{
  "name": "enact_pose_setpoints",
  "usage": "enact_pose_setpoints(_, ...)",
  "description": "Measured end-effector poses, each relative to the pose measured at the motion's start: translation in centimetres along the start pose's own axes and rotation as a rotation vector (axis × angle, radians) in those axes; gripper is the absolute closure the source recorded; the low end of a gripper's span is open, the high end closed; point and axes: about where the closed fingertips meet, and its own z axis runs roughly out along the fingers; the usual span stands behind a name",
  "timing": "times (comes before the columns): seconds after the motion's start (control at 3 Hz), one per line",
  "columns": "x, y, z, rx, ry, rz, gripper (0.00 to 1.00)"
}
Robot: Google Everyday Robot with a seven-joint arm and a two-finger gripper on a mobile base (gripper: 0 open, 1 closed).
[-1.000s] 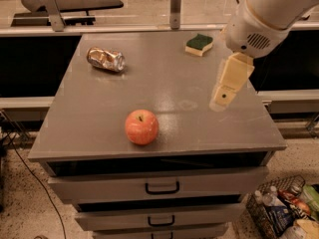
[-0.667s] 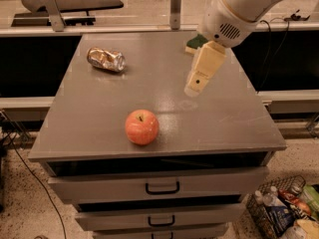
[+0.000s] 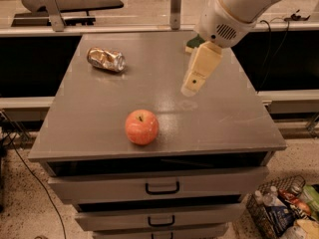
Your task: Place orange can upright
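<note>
The orange can (image 3: 105, 59) lies on its side at the far left of the grey table top (image 3: 229, 118). It is dented, with copper and silver sides. My gripper (image 3: 190, 88) hangs above the middle right of the table, pointing down and to the left. It is well to the right of the can and nearer the front, and it holds nothing that I can see.
A round orange-red apple (image 3: 142, 127) sits near the front edge, left of the gripper. A green and yellow sponge (image 3: 193, 45) lies at the far right, partly hidden by my arm. Drawers are below the top. A basket of clutter (image 3: 286, 210) stands on the floor at the right.
My gripper has moved left across the table, from the right side toward the middle. The can and the apple have not moved.
</note>
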Motion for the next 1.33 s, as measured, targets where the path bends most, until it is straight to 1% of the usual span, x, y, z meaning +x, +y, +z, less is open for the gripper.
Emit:
enact_pose_setpoints(0.33, -4.2, -1.6, 3.7, -0.009, -0.091, 0.007, 0.00)
enact_pose_setpoints(0.67, -10.2, -5.3, 8.7, 0.007, -0.207, 0.042, 0.00)
enact_pose_setpoints(1.0, -14.6, -9.0, 13.4, 0.036, -0.270, 0.100, 0.00)
enact_pose_setpoints(1.33, -17.0, -12.2, 17.7, 0.059, -0.262, 0.163, 0.00)
